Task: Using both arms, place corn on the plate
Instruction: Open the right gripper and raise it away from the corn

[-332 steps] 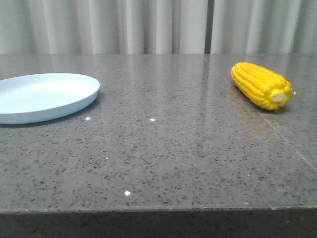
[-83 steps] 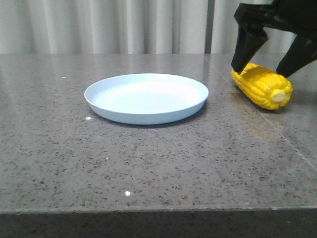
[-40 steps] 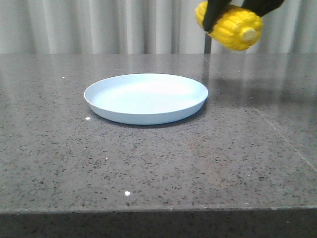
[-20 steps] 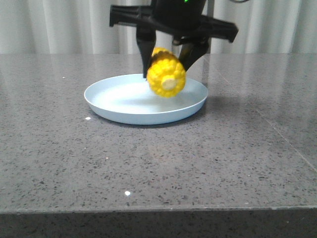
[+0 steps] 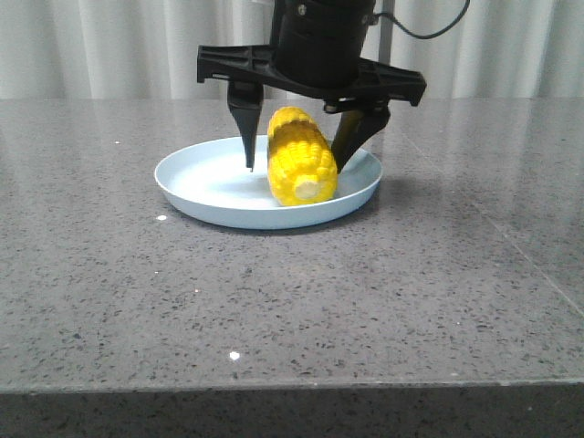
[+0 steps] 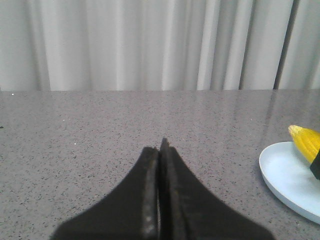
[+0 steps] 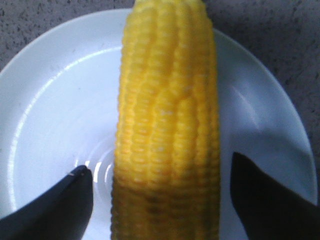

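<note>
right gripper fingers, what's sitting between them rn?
The corn, lying in the plate. The right gripper is open, a gap showing on each side of the cob in the right wrist view; the front view agrees.

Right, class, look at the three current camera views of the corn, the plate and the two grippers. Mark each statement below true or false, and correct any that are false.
1. The corn lies on the plate. True.
2. The right gripper is clamped shut on the corn. False: its fingers stand apart on either side of the corn, with gaps visible in the right wrist view.
3. The left gripper is shut and holds nothing. True.
4. The plate is pink. False: it is pale blue.
5. The corn's pale stub end faces the front camera. True.
</note>
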`<control>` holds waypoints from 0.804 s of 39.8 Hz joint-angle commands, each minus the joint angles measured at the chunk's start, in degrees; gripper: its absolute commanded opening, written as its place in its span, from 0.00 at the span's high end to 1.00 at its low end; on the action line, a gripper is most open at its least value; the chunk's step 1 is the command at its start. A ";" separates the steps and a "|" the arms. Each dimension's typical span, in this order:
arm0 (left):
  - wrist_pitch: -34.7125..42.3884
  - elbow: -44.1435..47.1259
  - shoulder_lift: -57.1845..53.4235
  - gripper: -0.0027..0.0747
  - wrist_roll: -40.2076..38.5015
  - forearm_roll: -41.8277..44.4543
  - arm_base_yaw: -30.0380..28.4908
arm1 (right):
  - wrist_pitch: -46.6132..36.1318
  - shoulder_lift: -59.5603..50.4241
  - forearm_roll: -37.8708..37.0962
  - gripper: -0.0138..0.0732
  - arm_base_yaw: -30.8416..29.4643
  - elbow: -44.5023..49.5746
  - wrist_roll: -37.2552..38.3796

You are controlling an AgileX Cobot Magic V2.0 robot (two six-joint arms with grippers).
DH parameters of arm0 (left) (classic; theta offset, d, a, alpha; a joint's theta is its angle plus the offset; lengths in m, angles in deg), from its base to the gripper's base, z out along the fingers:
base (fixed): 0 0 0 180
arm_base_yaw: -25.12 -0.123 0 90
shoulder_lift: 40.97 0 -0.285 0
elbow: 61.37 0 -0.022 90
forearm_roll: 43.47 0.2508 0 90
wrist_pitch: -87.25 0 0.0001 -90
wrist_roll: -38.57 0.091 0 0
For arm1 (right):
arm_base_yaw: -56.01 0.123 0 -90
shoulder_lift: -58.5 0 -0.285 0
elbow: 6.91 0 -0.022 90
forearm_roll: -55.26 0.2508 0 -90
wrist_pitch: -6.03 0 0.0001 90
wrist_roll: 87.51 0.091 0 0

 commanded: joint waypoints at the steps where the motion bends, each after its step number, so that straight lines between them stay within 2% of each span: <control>1: 4.74 -1.42 0.49 0.99 -0.51 0.05 -0.20 | -2.21 -5.29 -2.88 0.10 -0.23 -1.83 0.22; 8: 4.74 -1.42 0.49 0.99 -0.51 0.05 -0.20 | -2.22 -10.50 -5.07 0.10 -2.41 -1.83 0.10; 10: 4.74 -1.42 0.49 0.99 -0.51 0.05 -0.20 | -1.97 -11.86 -5.07 0.13 -3.67 -1.83 -0.69; 12: 4.74 -1.42 0.49 0.99 -0.51 0.05 -0.20 | -1.59 -12.90 -5.07 0.20 -4.82 -1.83 -1.56; 17: 4.74 -1.42 0.49 0.99 -0.51 0.05 -0.20 | 1.19 -15.30 -5.07 0.56 -8.16 -1.83 -2.70; 21: 4.74 -1.42 0.49 0.99 -0.51 0.05 -0.20 | 3.93 -16.85 -5.07 0.92 -11.03 -1.68 -2.88; 27: 4.74 -1.42 0.49 0.99 -0.51 0.05 -0.20 | 7.36 -19.23 -4.94 0.91 -14.70 -1.14 -7.92; 32: 4.74 -1.42 0.49 0.99 -0.51 0.05 -0.20 | 6.92 -23.12 -2.41 0.91 -18.24 3.01 -13.72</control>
